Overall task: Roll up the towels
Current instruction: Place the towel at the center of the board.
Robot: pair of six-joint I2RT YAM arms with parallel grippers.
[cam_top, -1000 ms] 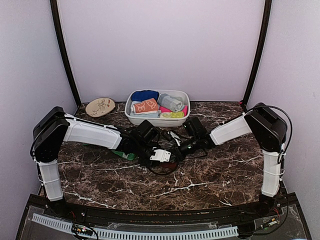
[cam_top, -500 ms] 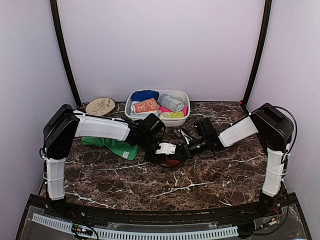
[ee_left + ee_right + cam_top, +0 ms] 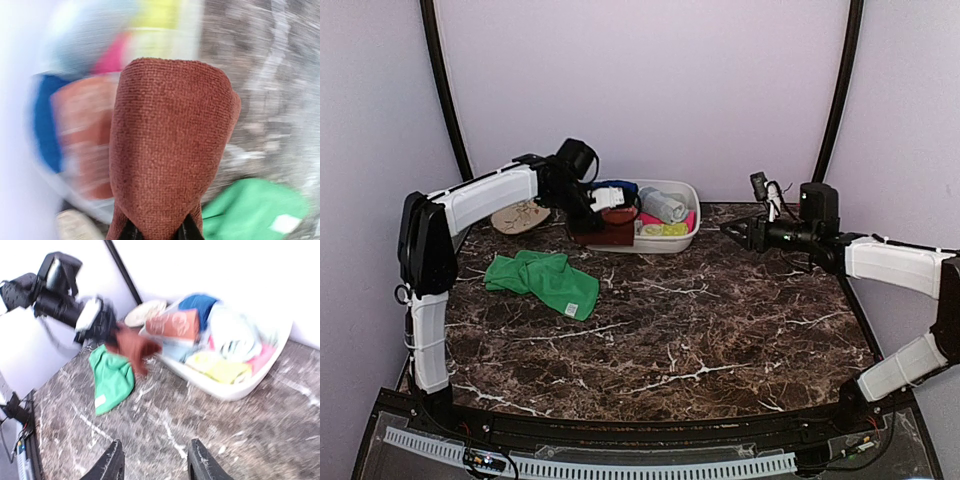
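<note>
Beside white basin (image 3: 665, 243), left end effector (image 3: 617, 203) clamping nubby rust towel (image 3: 170, 150), right end effector (image 3: 156, 450) apart

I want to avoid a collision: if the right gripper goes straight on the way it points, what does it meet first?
The right gripper would probably meet the left gripper and its rust towel first; depth is unclear.

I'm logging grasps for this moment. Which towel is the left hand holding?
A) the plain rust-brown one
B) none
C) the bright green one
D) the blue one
A: the rust-brown towel is pinched in the left hand, while the green towel lies loose on the table.
</note>
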